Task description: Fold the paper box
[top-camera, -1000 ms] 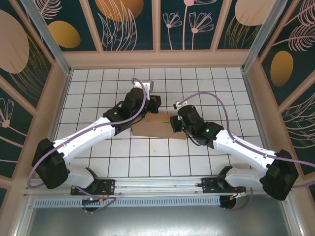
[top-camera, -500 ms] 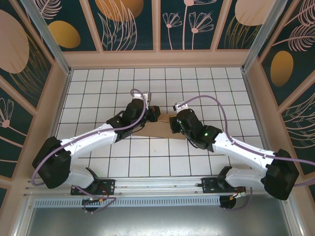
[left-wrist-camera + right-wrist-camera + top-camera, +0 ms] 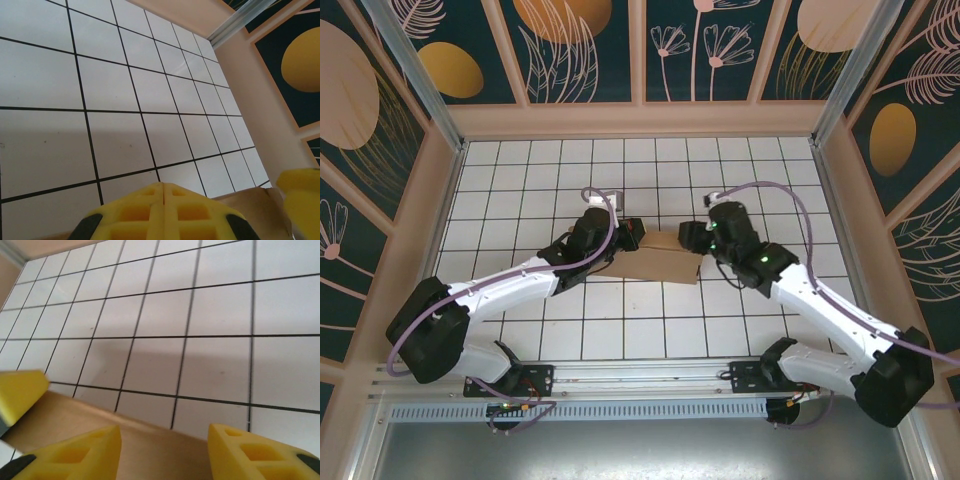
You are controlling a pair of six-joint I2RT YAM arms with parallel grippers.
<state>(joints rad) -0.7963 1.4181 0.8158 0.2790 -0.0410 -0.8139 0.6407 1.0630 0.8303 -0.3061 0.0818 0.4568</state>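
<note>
The paper box (image 3: 660,260) is a flat brown cardboard piece lying on the white tiled floor between my two arms. My left gripper (image 3: 632,232) is near the middle of its far edge with its yellow fingers pressed together; nothing shows between the tips. In the left wrist view the left gripper (image 3: 164,187) stands over the tiles, with cardboard (image 3: 250,202) at the lower right. My right gripper (image 3: 692,238) is at the box's far-right corner. In the right wrist view the right gripper (image 3: 165,442) is open, its fingers (image 3: 255,452) spread above the box's far edge (image 3: 150,450).
The white tiled floor (image 3: 650,170) stretches behind the box. Tan walls (image 3: 640,120) with dark patterned panels ring it, and a metal rail (image 3: 640,372) runs along the near edge. A yellow finger of the other gripper (image 3: 20,392) shows at the left of the right wrist view.
My right arm has swung right, and its gripper has moved from over the box to its far-right corner. The left gripper has come down.
</note>
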